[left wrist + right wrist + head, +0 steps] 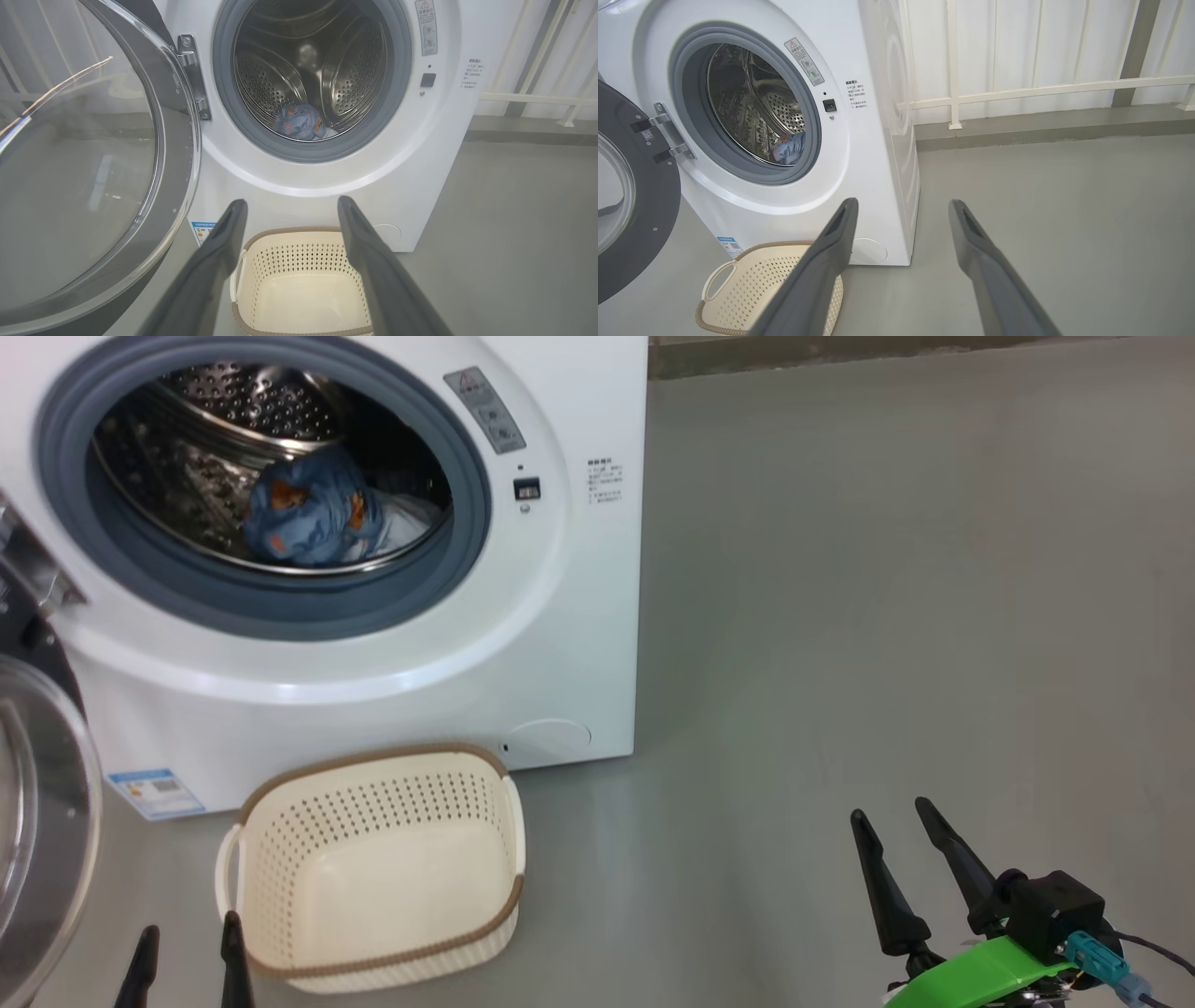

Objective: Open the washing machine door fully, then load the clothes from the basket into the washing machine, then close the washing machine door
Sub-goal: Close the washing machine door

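The white washing machine (579, 616) fills the upper left of the head view. Its door (93, 177) hangs swung wide open to the left, black rim and clear glass bowl facing me. Light blue clothes (313, 513) with orange prints lie bunched in the steel drum, also seen as clothes (302, 122) in the left wrist view. The cream basket (373, 859) stands on the floor before the machine with nothing in it. My left gripper (191, 938) is open just left of the basket. My right gripper (892, 817) is open, well right of it, above bare floor.
Grey floor (887, 569) stretches to the right of the machine. A white railing (1017, 88) and a low kerb run behind. The open door (37, 821) juts out at the left edge of the head view, close to my left gripper.
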Motion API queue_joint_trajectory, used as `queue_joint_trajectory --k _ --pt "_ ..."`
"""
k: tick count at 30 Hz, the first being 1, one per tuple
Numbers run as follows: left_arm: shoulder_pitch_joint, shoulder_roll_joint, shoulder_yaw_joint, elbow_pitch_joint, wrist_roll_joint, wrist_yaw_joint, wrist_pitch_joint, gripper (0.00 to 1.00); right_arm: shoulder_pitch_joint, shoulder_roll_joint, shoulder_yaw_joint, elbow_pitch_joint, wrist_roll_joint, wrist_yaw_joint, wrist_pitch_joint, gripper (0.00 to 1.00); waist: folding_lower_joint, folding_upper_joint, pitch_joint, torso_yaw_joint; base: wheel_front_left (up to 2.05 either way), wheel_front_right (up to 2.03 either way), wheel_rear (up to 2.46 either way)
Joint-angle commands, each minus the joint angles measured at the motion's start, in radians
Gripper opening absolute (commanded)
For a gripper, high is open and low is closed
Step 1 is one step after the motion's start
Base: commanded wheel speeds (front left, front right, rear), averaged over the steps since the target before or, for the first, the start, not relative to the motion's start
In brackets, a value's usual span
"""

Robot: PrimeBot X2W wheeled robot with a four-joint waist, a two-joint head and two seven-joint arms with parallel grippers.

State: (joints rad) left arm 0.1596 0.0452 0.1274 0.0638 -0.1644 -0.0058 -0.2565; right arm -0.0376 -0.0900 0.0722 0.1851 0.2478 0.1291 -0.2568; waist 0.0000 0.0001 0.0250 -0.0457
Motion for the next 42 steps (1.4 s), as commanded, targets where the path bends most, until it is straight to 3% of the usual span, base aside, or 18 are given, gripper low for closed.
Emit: queue_joint_trajectory --k 1,13,42 --pt "-0.048 0.005 0.038 -0.028 -0.002 0.000 -0.005 1.00 -0.018 -0.006 0.016 -0.022 0.001 0.002 -0.005 1.00 0.0000 -0.0001 -0.001 0.001 -2.02 2.02 0.00" --pt "-0.052 0.005 0.038 -0.037 -0.003 0.005 -0.005 1.00 -0.020 -0.006 0.013 -0.027 0.001 0.002 -0.005 1.00 0.0000 -0.0001 0.006 0.012 -1.13 1.13 0.00" --pt "-0.052 0.005 0.031 -0.080 -0.016 0.020 -0.005 1.00 -0.017 -0.007 0.005 -0.029 -0.004 0.002 -0.005 1.00 0.0000 -0.0001 0.016 0.057 -0.01 0.01 0.00"
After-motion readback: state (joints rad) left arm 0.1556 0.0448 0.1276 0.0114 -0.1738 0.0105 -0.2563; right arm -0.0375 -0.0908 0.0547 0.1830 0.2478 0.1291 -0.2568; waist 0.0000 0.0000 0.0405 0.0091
